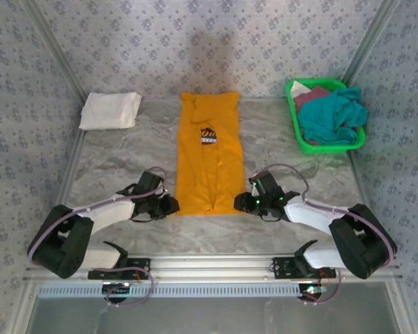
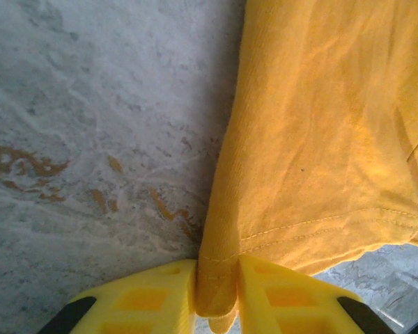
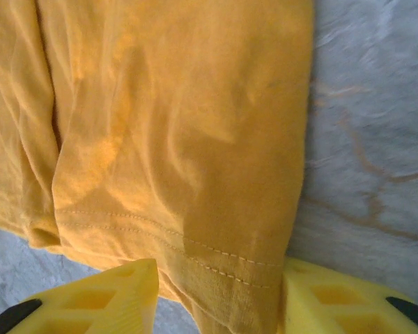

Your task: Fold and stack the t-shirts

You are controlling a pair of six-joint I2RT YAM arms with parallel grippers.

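My left gripper is clamped on the near-left hem corner of the mustard-orange t-shirt, which lies flat mid table. On my right gripper the jaws stand apart, straddling the near-right hem corner.

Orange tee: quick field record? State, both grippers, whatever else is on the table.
orange t-shirt: flat, folded into a long strip, print up, centre of table
left gripper: shut on near-left hem corner
right gripper: jaws open, straddling near-right hem corner
white t-shirt: folded, far left
green basket: far right, holding teal t-shirt and maroon t-shirt
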